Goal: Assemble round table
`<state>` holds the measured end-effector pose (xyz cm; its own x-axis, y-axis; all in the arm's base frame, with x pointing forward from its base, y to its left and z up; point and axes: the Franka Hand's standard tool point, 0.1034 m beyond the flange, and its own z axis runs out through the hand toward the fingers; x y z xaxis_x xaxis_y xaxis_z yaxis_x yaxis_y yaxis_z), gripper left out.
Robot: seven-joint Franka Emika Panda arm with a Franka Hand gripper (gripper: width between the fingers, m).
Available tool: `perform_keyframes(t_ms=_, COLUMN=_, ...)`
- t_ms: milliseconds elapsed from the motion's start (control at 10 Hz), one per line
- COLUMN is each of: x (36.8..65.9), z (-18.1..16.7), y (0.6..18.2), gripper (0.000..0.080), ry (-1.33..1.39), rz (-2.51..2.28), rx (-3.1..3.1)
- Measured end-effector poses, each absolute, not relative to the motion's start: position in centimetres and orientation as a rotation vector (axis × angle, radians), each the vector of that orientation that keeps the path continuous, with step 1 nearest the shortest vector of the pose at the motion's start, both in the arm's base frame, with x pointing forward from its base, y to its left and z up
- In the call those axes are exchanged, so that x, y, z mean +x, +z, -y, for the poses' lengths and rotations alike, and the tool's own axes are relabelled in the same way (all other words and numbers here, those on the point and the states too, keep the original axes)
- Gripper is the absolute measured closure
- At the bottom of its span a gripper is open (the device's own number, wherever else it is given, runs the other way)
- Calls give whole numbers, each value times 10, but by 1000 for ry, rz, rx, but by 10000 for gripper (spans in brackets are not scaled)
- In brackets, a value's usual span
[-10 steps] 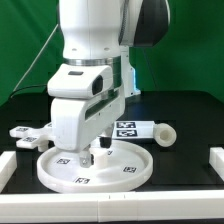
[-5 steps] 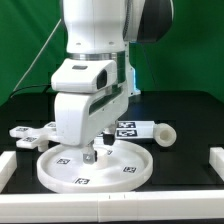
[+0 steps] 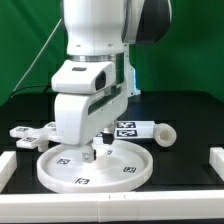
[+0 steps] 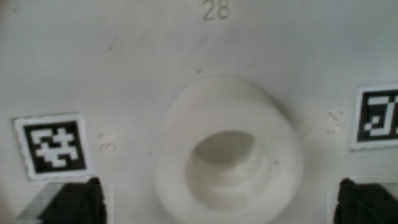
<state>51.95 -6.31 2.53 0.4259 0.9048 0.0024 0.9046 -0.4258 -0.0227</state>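
The large rimmed round disc [image 3: 120, 172] lies flat on the black table at the front. In the wrist view its raised central socket [image 4: 228, 150] shows with a square tag [image 4: 54, 145] on each side. My gripper [image 3: 97, 152] hangs straight down just above the disc's middle. It is open, and its dark fingertips [image 4: 71, 205] stand wide apart on either side of the socket, holding nothing. The short thick post [image 3: 152, 131] lies on its side behind the disc, to the exterior view's right. The cross-shaped piece [image 3: 28, 134] lies at the exterior view's left.
White raised rails stand at the front left [image 3: 8, 166] and front right [image 3: 214, 164] of the table. A green backdrop hangs behind. The robot's big white body hides the table's middle back.
The arm has stayed nearly still over the disc. The parts have not moved.
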Motion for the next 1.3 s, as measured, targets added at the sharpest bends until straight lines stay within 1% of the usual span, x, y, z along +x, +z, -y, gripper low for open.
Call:
perform_keyframes(t_ms=200, x=515, z=65, y=17, gripper=150, ry=28, rz=1660, rx=-2633)
perform_keyframes(t_ms=400, x=521, z=66, y=14, gripper=150, ry=26, rz=1659, rx=-2633)
perform_keyframes(t_ms=500, x=523, z=66, y=12, gripper=177, ry=24, rz=1661, rx=-2632)
perform_keyframes(t_ms=600, x=523, z=66, y=11, gripper=177, ry=20, rz=1663, rx=-2632)
perform_keyframes(t_ms=700, x=523, z=66, y=11, gripper=348, ry=20, rz=1663, rx=-2632)
perform_keyframes(t_ms=800, x=523, z=66, y=11, gripper=394, ry=19, rz=1663, rx=-2632)
perform_keyframes(t_ms=1200, x=524, z=64, y=11, gripper=393, ry=22, rz=1659, rx=-2632)
perform_keyframes(t_ms=1300, x=532, z=54, y=12, gripper=394, ry=24, rz=1672, rx=-2616)
